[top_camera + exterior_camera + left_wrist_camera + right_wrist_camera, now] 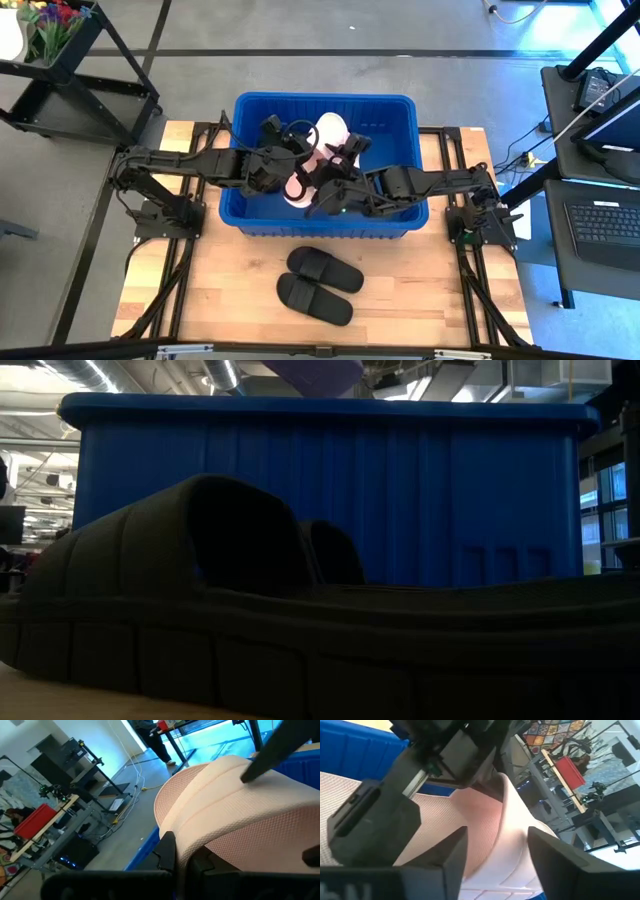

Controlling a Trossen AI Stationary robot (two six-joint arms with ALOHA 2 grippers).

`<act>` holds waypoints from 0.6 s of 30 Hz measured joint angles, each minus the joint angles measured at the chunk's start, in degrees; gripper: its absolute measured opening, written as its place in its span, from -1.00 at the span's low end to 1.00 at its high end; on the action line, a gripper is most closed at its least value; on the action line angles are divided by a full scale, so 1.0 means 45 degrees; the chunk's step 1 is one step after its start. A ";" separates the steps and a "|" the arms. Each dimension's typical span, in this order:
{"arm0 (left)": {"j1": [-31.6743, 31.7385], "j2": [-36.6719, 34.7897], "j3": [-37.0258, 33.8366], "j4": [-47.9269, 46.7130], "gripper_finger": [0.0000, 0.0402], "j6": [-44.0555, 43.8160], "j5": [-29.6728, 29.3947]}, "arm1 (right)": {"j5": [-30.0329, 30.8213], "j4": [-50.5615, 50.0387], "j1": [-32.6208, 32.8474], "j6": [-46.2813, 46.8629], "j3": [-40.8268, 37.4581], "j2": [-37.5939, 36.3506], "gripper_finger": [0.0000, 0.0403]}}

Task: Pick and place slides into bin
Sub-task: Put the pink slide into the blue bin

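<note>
1. Nearest you, at six o'clock on the table (230,320), lies the black pair of slides (318,284), side by side and flat on the wood. They lie just short of the bin's near wall. In the low view they fill the foreground, with the blue wall rising behind them. No gripper touches them; they wait their turn.

2. Beyond them stands the bin (395,112), at the table's centre toward twelve o'clock. Both arms reach in over its side rims, the left from nine o'clock, the right from three o'clock.

3. Your left gripper (296,170) is clenched on the pale slide (330,130), which it holds up inside the bin. Its wrist view shows the textured pink strap pressed right against its fingers (167,852). I judge this grip steadies the sandal for the other arm.

4. Your right gripper (330,182) sits at the same slide, its fingers (452,857) set apart on either side of the pale strap, not visibly pinching it.

5. Room is tight: the two grippers are almost touching over the bin's middle. The far blue floor toward one o'clock looks bare, so lowering there seems safest.
</note>
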 joint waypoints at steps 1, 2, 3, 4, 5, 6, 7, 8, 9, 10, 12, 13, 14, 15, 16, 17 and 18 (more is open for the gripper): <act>0.0010 -0.0002 0.0000 0.0002 -0.99 0.0009 -0.0005 | -0.0027 0.0006 0.0000 -0.0001 0.0000 0.0000 -0.06; 0.0010 -0.0002 0.0000 0.0001 -0.99 0.0008 -0.0005 | -0.0065 0.0003 0.0000 -0.0006 0.0000 -0.0005 -0.13; 0.0010 -0.0002 0.0000 -0.0003 -0.99 0.0013 -0.0005 | -0.0095 -0.0001 -0.0005 -0.0035 0.0000 -0.0005 -0.20; 0.0010 -0.0002 0.0000 -0.0007 -0.99 0.0018 -0.0010 | -0.0116 -0.0018 -0.0005 -0.0044 0.0000 -0.0005 -0.27; 0.0010 -0.0002 0.0000 -0.0008 -0.98 0.0018 -0.0004 | -0.0114 -0.0045 -0.0003 -0.0055 0.0000 -0.0005 -0.33; 0.0010 -0.0002 0.0000 -0.0020 -0.98 0.0020 0.0044 | -0.0114 -0.0098 0.0000 -0.0062 0.0000 -0.0006 -0.38; 0.0010 -0.0002 0.0000 -0.0039 -0.98 0.0018 0.0136 | -0.0114 -0.0164 0.0000 -0.0061 0.0000 -0.0012 -0.43; 0.0010 -0.0002 0.0000 -0.0042 -0.98 0.0018 0.0325 | -0.0114 -0.0255 0.0000 -0.0047 0.0000 -0.0015 -0.48; 0.0015 -0.0002 0.0000 -0.0038 -0.99 0.0017 0.0485 | -0.0117 -0.0353 -0.0002 -0.0038 0.0000 -0.0015 -0.52; 0.0015 -0.0002 0.0000 -0.0042 -0.99 0.0013 0.0567 | -0.0131 -0.0385 -0.0010 -0.0028 0.0000 -0.0015 -0.56; 0.0015 -0.0002 0.0000 -0.0042 -0.99 0.0013 0.0573 | -0.0163 -0.0411 -0.0008 -0.0036 0.0000 -0.0015 -0.66; 0.0015 -0.0002 0.0000 -0.0038 -0.98 0.0013 0.0583 | -0.0158 -0.0411 -0.0010 -0.0042 0.0000 -0.0015 -0.71; 0.0015 -0.0002 0.0000 -0.0042 -0.96 0.0008 0.0579 | -0.0158 -0.0416 -0.0010 -0.0042 0.0002 -0.0015 -0.78; 0.0019 0.0002 0.0000 -0.0042 -0.94 0.0008 0.0578 | -0.0158 -0.0426 -0.0010 -0.0044 0.0004 -0.0015 -0.84; 0.0019 0.0000 0.0000 -0.0037 -0.93 0.0010 0.0583 | -0.0163 -0.0460 -0.0010 -0.0058 0.0005 -0.0015 -0.90; 0.0019 0.0000 0.0000 -0.0037 -0.91 0.0008 0.0588 | -0.0168 -0.0500 -0.0009 -0.0103 0.0000 -0.0015 -0.94; 0.0017 -0.0002 0.0000 -0.0037 -0.90 0.0008 0.0590 | -0.0177 -0.0528 -0.0005 -0.0187 0.0005 -0.0015 -0.95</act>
